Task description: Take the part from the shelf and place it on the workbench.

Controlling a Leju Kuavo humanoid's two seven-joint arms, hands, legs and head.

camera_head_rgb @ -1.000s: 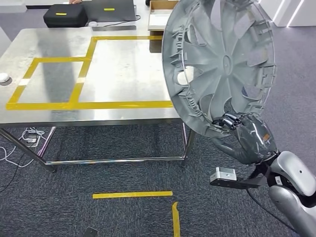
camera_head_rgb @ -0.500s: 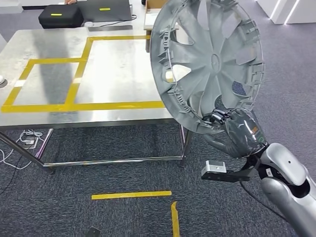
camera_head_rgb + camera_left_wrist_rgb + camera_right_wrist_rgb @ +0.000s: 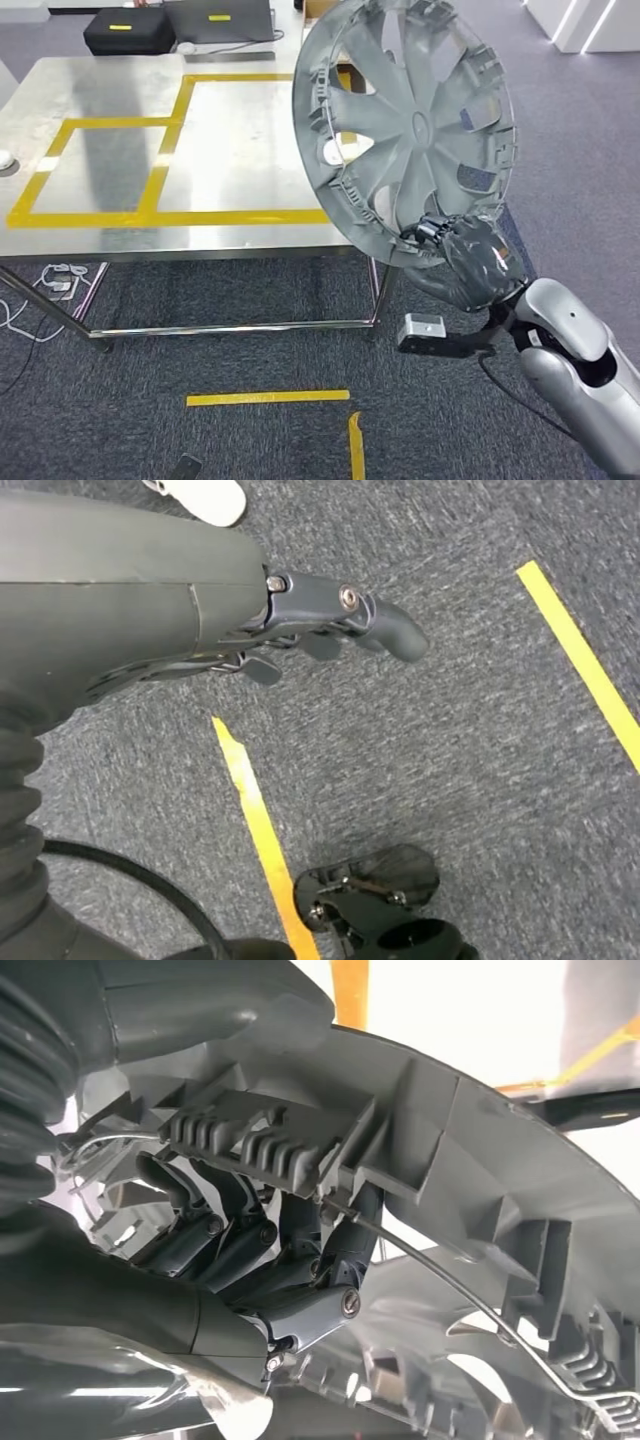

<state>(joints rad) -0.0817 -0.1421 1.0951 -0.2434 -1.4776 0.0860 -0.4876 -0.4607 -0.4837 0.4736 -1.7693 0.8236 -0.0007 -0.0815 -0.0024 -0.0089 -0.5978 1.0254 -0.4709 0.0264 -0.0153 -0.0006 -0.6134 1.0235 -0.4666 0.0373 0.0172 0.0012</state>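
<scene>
The right robot hand point(image 3: 472, 262) grips the hubcap point(image 3: 404, 130) by its lower rim, upright, overhanging the counter's point(image 3: 226, 160) right edge.

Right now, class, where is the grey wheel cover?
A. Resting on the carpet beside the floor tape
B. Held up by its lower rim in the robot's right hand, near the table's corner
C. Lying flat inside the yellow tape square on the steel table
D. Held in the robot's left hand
B: the right hand grips the lower rim of the wheel cover, which stands tilted above the corner of the steel table.
</scene>
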